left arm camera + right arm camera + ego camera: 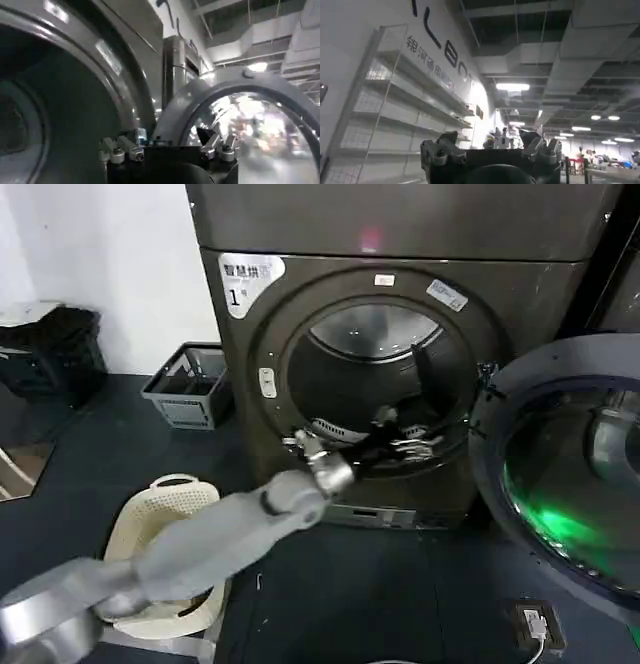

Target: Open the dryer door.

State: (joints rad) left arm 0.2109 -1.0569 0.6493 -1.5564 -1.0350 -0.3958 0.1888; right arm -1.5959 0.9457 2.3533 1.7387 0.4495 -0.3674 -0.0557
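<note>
One arm is near: the left gripper (400,446), seemingly spread and holding nothing, sits at the drum mouth; the dryer door (560,474) hangs wide open to its right.

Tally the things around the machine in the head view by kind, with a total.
Dryers: 1, the dryer marked 1
Open porthole doors: 1, the dryer door, swung out to the right
Baskets: 2, a grey crate by the wall and a cream laundry basket on the floor
Robot hands: 1, the left hand at the drum opening
Total: 5
</note>
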